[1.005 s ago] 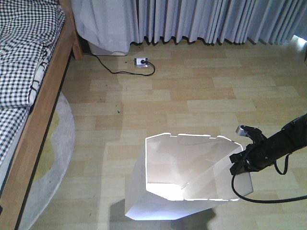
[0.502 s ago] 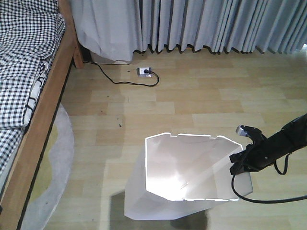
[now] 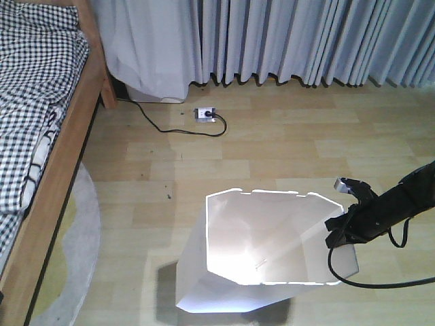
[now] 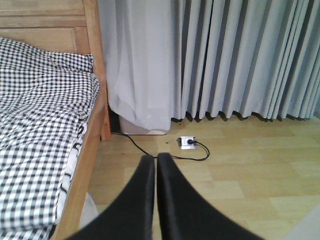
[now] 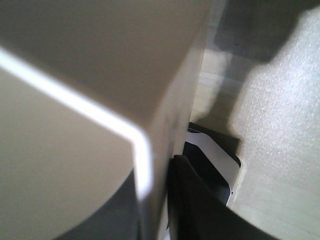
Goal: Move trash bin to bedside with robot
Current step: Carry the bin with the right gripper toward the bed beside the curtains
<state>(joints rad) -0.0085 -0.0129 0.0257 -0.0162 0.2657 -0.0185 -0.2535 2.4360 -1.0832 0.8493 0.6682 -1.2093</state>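
The white trash bin (image 3: 258,251) is held up off the wood floor at the bottom centre of the front view, its cream inside showing. My right gripper (image 3: 338,231), on the slender black arm, is shut on the bin's right rim. In the right wrist view the bin wall (image 5: 75,100) fills the left part of the frame and sits pinched in the right gripper (image 5: 167,167), with one black finger (image 5: 197,202) on its outer side. The bed (image 3: 34,102) with checked bedding lies along the left, well apart from the bin. My left gripper (image 4: 156,160) is shut and empty, pointing nearly level towards the curtains.
Grey curtains (image 3: 285,41) hang across the back wall. A white power strip (image 3: 206,114) with a black cord (image 3: 160,125) lies on the floor near them. A round grey rug (image 3: 68,272) sticks out from under the bed frame. The arm's black cable (image 3: 380,283) loops right of the bin.
The floor, power strip and curtains have slid down the front view and the bed has drifted left. The bin and right gripper keep their place in view, so they travel with me.
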